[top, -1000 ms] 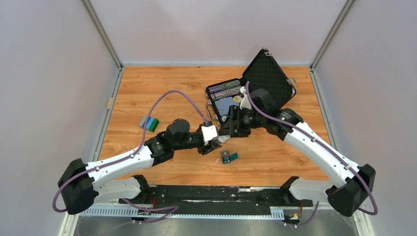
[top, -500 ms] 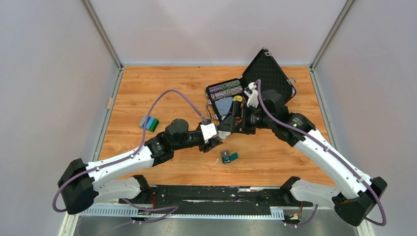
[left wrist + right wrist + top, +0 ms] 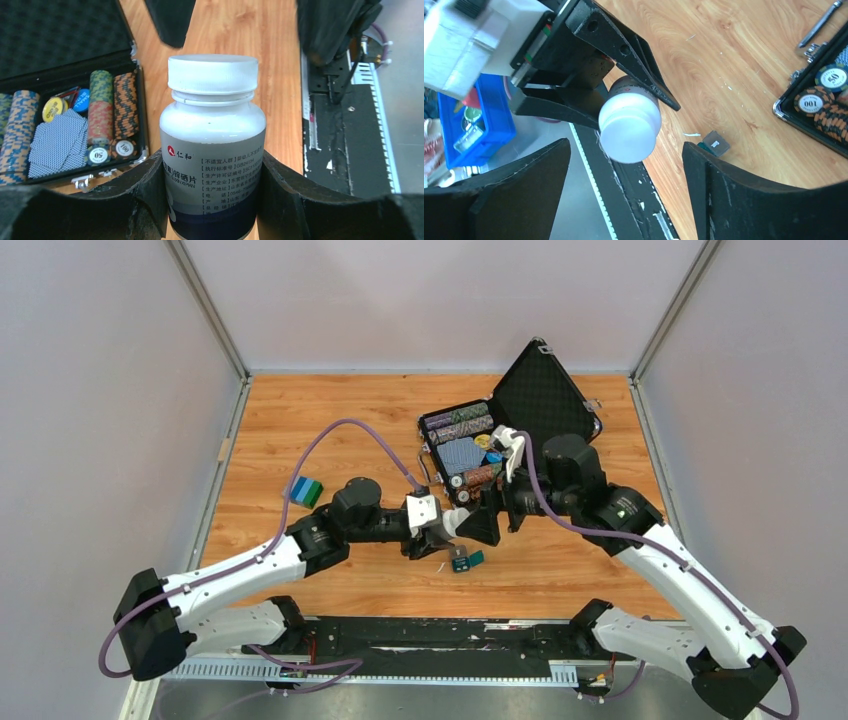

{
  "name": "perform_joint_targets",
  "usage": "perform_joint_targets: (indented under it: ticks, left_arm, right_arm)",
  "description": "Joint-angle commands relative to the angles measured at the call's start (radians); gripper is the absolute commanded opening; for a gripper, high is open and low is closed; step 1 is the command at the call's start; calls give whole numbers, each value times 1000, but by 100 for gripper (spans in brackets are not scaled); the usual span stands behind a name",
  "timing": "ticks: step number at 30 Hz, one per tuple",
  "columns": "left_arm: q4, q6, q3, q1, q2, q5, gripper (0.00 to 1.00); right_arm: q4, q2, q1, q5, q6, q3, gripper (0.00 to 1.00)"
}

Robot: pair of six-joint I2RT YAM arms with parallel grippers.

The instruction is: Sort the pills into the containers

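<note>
White-capped bottle (image 3: 212,150) label: red logo, "仁和", big "锌硒片", small print incl. "GB24154"; the rest is too fine to read. Poker chips in case (image 3: 139,115): "50" chip (image 3: 98,155), "100" chip (image 3: 124,147), blue chip (image 3: 81,99) "SMALL".

"How many bottles can you see?"
"You have one white-capped bottle (image 3: 212,145)."
"And little boxes?"
"One tiny teal box (image 3: 467,560), in the middle, nearer the desk's near edge."
"Any cases?"
"One black chip case (image 3: 540,400), toward the far right corner. It has one pack of cards (image 3: 59,142) inside."
"What else?"
"One blue-and-green block (image 3: 305,490) by the left edge. Two arms: left arm (image 3: 240,575), right arm (image 3: 665,555)."
</note>
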Motion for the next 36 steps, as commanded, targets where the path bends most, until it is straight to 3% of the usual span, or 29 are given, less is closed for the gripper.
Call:
perform_joint_targets:
  ticks: [1, 5, 9, 11, 15, 20, 27, 30, 33, 36]
  left_arm:
    - [-29, 15, 59, 7, -16, 93, 0]
    - [-40, 25, 65, 9, -13, 91, 0]
    - [-34, 30, 66, 9, -16, 82, 0]
    - [-23, 28, 63, 10, -17, 64, 0]
    - [41, 11, 37, 12, -20, -12, 0]
    - [103, -2, 1, 12, -20, -79, 0]
    - [117, 20, -19, 11, -10, -132, 0]
    - [105, 25, -21, 12, -9, -154, 0]
    - [101, 16, -27, 12, -10, -166, 0]
    - [98, 12, -26, 12, -9, -183, 0]
  right_arm:
    - [60, 35, 4, -109, -153, -3, 82]
    - [59, 72, 4, -87, -143, 3, 70]
    - [83, 91, 6, -74, -89, 6, 42]
    - [101, 99, 6, -83, -43, 1, 36]
    - [160, 100, 16, -71, 128, -28, 30]
    - [196, 123, 87, 97, 374, -29, 30]
    - [173, 195, 130, 302, 737, 25, 40]
    - [164, 217, 130, 350, 774, 72, 56]
    - [166, 213, 129, 335, 746, 109, 88]
    - [177, 176, 124, 356, 658, 110, 97]
